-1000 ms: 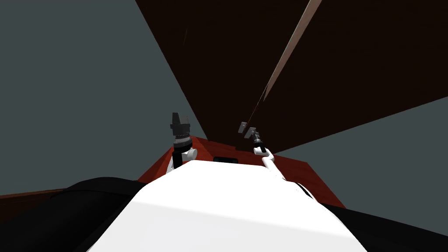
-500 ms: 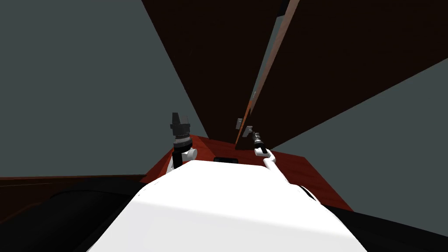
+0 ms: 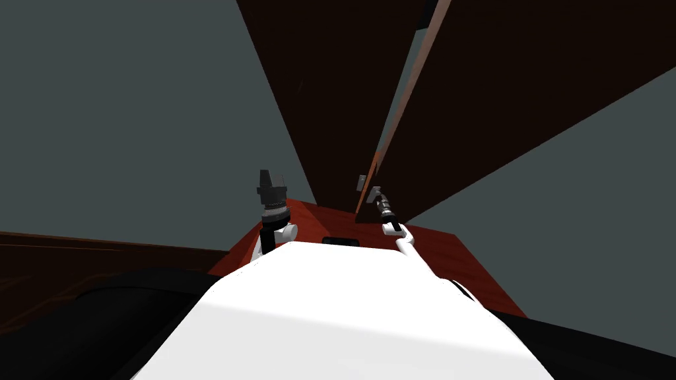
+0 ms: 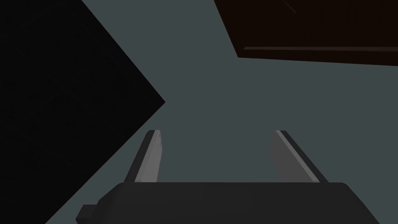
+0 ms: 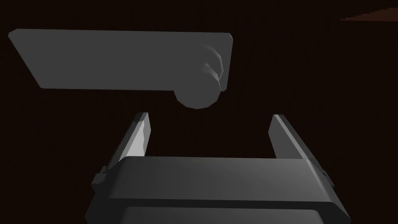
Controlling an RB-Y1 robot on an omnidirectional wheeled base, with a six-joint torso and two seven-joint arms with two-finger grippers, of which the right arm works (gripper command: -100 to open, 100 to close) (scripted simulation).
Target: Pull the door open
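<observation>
Straight ahead of the robot, in the head view, the dark brown door stands ajar, its pale edge turned toward the camera and a narrow wedge of grey showing between that edge and the dark brown panel next to it. Low on the door, near the bottom of the gap, sits the grey handle, with a second small grey piece just beside it on the far side of the edge. In the right wrist view the handle appears as a flat grey plate with a round knob at one end, set against the door's dark face. The right gripper points at this knob with its two blades spread wide and clasping nothing; the knob lies just beyond the fingertips, in line with the space between them, and touches neither finger. The right arm reaches forward from the chest to the handle. The left gripper is raised upright on the robot's left side, well apart from the door, its fingers likewise spread and empty. Under both arms lies a reddish-brown floor, and grey walls flank the doorway.
</observation>
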